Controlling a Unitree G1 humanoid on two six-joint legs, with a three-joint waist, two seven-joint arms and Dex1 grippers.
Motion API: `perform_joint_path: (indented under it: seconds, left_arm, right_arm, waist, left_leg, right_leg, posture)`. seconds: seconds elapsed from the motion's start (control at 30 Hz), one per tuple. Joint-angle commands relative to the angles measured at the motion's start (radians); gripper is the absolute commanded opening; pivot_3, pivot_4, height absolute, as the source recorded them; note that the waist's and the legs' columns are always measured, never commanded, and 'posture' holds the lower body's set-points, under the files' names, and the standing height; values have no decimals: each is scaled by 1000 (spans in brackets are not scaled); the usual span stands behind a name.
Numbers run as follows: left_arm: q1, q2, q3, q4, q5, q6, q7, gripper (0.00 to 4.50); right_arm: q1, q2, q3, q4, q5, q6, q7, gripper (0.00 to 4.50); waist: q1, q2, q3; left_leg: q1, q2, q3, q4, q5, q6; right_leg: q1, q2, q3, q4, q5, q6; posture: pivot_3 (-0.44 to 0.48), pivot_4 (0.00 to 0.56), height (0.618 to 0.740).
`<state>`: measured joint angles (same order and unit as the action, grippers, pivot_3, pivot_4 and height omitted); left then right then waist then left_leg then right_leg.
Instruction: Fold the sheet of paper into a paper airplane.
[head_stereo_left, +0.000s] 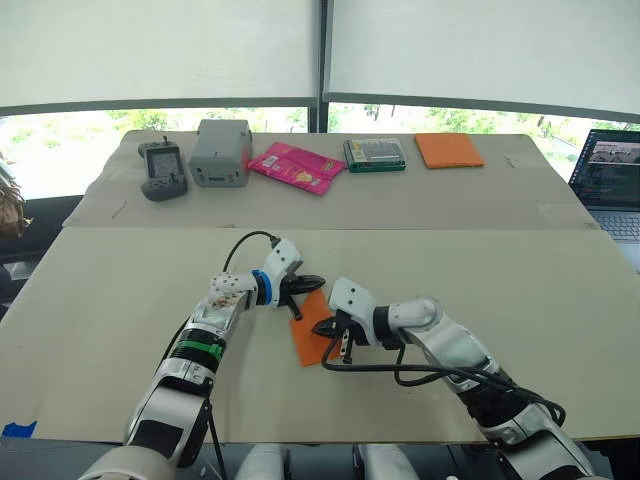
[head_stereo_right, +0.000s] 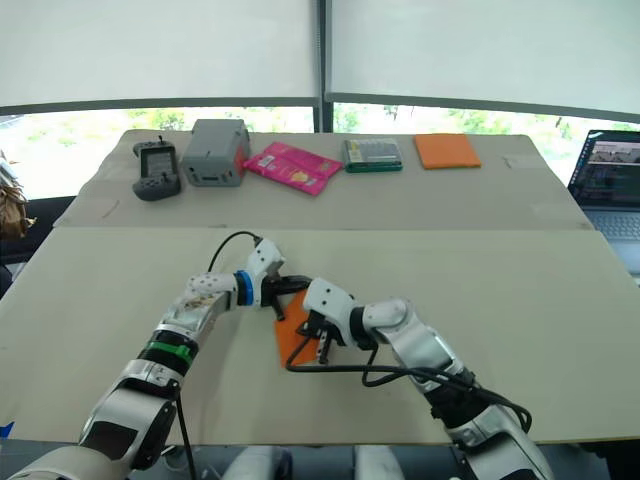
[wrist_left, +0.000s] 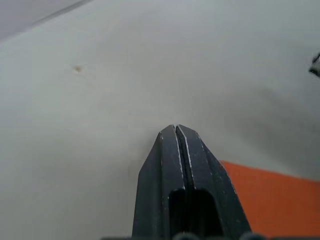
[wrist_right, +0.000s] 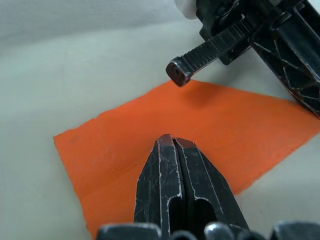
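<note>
Pretty much all the crowding is right at the sheet of paper (head_stereo_left: 311, 341). The left gripper (head_stereo_left: 318, 282), fingers pressed together, sits over its far corner, and the right gripper (head_stereo_left: 325, 326), also closed up, is parked on top from the right, so those two sides are blocked. A black cable (head_stereo_left: 375, 366) loops along the table just right of the paper's near edge. Left of the paper and nearer than it, the tan table (head_stereo_left: 110, 330) is bare. Well beyond the paper, the far row stands in the way: handheld controller (head_stereo_left: 162, 170), grey box (head_stereo_left: 220, 152), pink packet (head_stereo_left: 296, 167), green case (head_stereo_left: 375, 154), orange pad (head_stereo_left: 449, 149). A laptop (head_stereo_left: 610, 180) sits far right.
</note>
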<state>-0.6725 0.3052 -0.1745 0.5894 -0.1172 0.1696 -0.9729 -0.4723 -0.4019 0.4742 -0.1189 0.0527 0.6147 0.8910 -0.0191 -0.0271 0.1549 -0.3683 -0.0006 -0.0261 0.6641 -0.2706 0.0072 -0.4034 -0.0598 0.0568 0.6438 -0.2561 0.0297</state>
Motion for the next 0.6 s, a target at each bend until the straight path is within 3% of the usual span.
perform_joint_path:
  seconds: [0.03, 0.3, 0.47, 0.6]
  left_arm:
    - [22, 23, -26, -19, 32, -2, -16, 0]
    - [123, 96, -41, -141, 31, 27, -55, 0]
    - [242, 148, -33, -333, -35, 100, -111, 0]
    - [300, 184, -29, -405, -40, 143, -105, 0]
  right_arm:
    - [36, -17, 64, 74, -38, 56, -3, 40]
    - [20, -9, 74, 104, -41, 49, -8, 40]
    - [-3, 15, 82, 141, -45, 46, -15, 40]
    - [-3, 14, 85, 151, -46, 41, -10, 40]
  waist:
    - [-1, 0, 0]
    - [-11, 0, -3]
    - [-23, 0, -7]
    - [-24, 0, -7]
  left_leg:
    - [0, 0, 0, 0, 0, 0]
    - [1, 1, 0, 0, 0, 0]
    - [3, 3, 0, 0, 0, 0]
    - [11, 4, 0, -1, 0, 0]
  right_leg:
    - [0, 0, 0, 0, 0, 0]
    - [0, 0, 0, 1, 0, 0]
    - [2, 0, 0, 2, 0, 0]
    - [10, 0, 0, 1, 0, 0]
  posture:
    - [0, 150, 740]
    - [0, 150, 740]
    - [0, 150, 740]
    - [0, 150, 740]
